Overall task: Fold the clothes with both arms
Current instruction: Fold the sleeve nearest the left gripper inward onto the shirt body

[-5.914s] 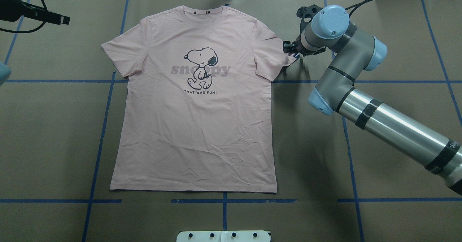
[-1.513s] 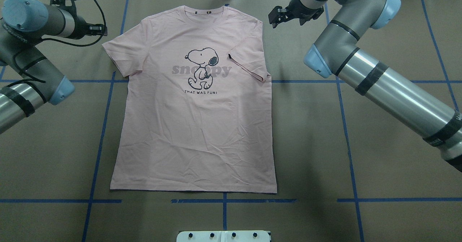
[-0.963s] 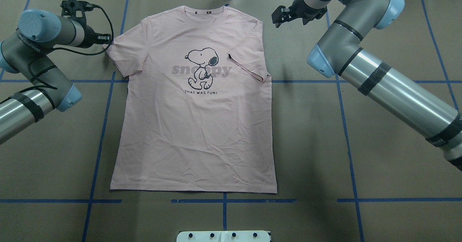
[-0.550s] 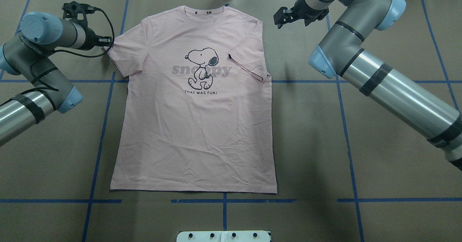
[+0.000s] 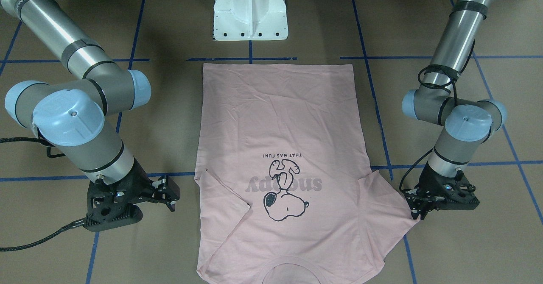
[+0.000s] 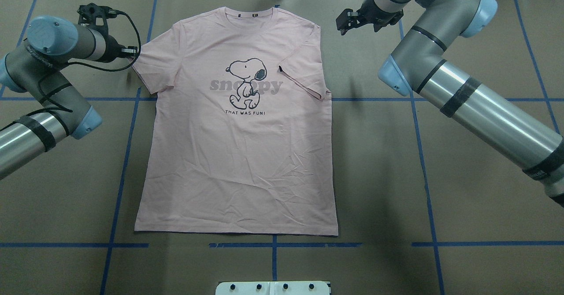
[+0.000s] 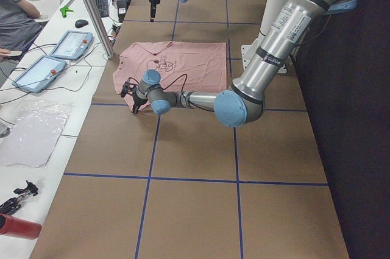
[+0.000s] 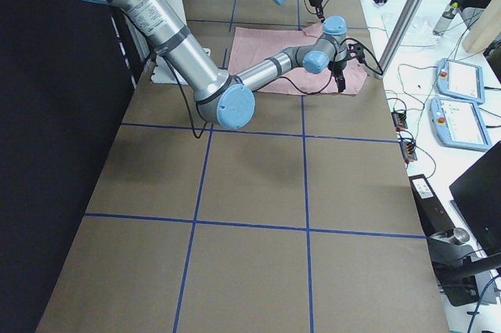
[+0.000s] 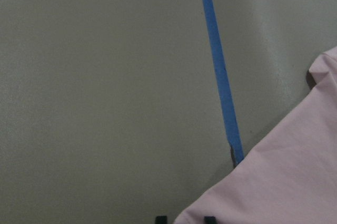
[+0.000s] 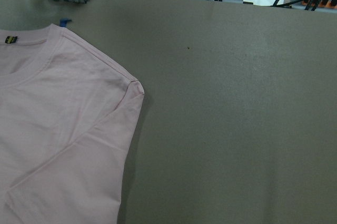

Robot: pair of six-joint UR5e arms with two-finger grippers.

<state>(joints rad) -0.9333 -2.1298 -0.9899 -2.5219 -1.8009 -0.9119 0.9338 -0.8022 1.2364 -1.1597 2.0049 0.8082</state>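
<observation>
The pale pink T-shirt [image 6: 238,163] is laid flat, print up, mid-tabletop [image 6: 476,207], its collar turned away from the white pedestal base [image 5: 250,17]. The sleeve [image 6: 304,81] on the robot's right is folded in over the chest. The left pincer [image 6: 131,51] is set at the other sleeve's tip, its fingertips [image 9: 209,218] closing on the hem, with a black cable [image 6: 132,26] looped beside it. The right pincer [image 6: 345,22] is held released over bare paper beside the shoulder. Brown paper crossed by blue tape lines [image 6: 123,167] covers the tabletop. Control tablets [image 7: 72,44] and a seated person [image 7: 15,18] are seen at a side bench [image 7: 36,119].
</observation>
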